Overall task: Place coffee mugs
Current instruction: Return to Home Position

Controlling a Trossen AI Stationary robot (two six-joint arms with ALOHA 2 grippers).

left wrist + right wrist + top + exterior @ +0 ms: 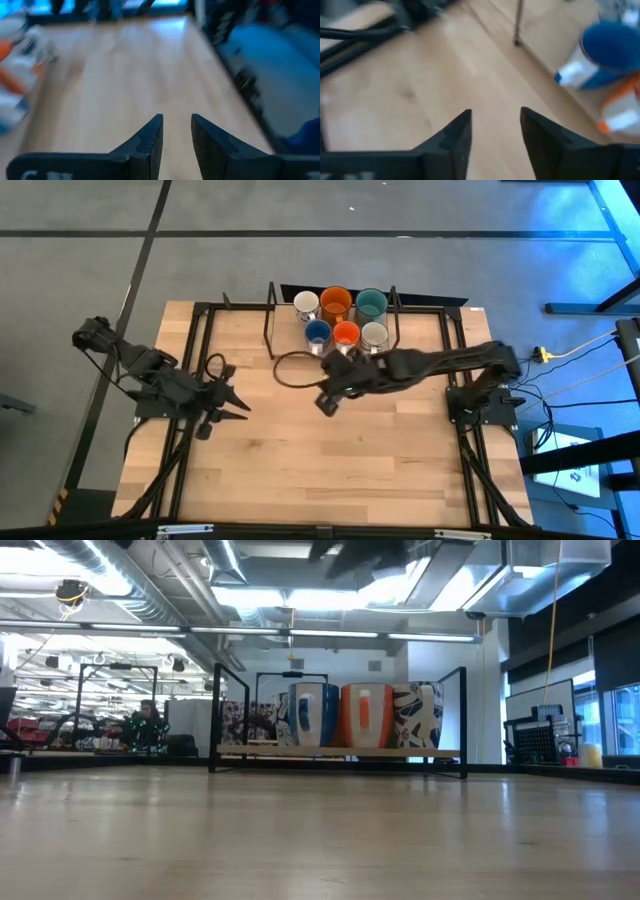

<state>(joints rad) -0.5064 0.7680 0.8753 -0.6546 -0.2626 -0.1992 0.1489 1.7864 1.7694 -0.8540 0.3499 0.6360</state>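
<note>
on the table (330, 470), the rack (270, 330) at upper centre holds all six mugs (346, 333); placing looks done, with the return home in hand. next, the right gripper (327, 402), mid-frame just below the rack, must back off clear of it. its fingers are partly open and empty; the left gripper (240, 405), centre left, likewise.

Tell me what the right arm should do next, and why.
Probably draw the right gripper back toward its base: it is open and empty, and all six mugs already stand in the rack. The left gripper is moving over the table's left side.
</note>
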